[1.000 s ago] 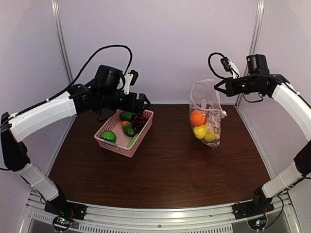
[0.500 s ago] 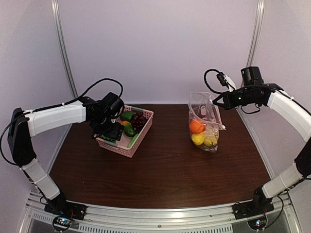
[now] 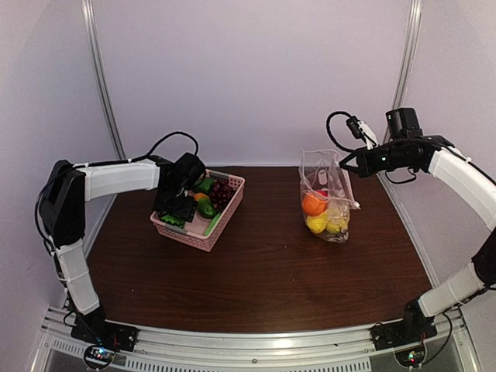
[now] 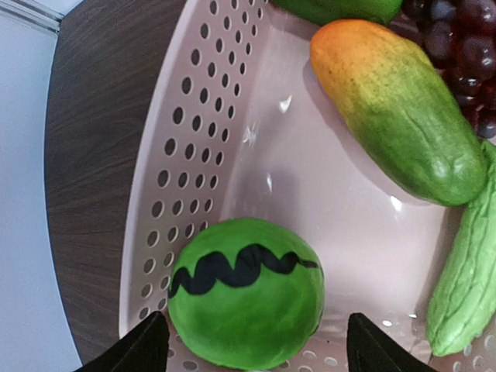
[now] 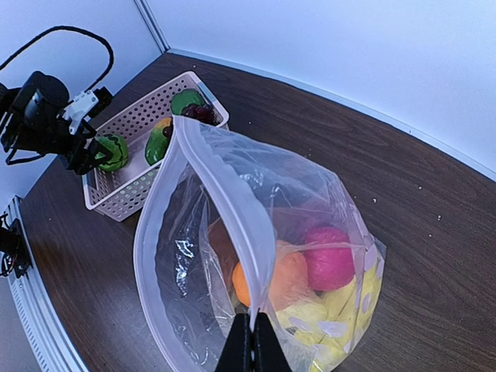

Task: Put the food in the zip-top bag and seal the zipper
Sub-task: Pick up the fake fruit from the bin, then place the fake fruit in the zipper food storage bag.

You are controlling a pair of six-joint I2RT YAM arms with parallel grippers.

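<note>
My left pincer (image 4: 254, 341) stood spread astride the green striped ball (image 4: 244, 294) in the pink basket (image 4: 186, 139). My right pincer (image 5: 252, 345) pinched the mouth strip (image 5: 223, 194) of the bag (image 5: 310, 194), open, partly filled. Risk: ball glossy, round; an off-centre squeeze could squirt it away.

You had no letters, numbers or brand marks to read on the zip-top bag (image 5: 178, 256), the pink basket (image 4: 194, 155) or anything else in view, and the black squiggle on the green toy melon (image 4: 244, 298) was only a painted pattern.
</note>
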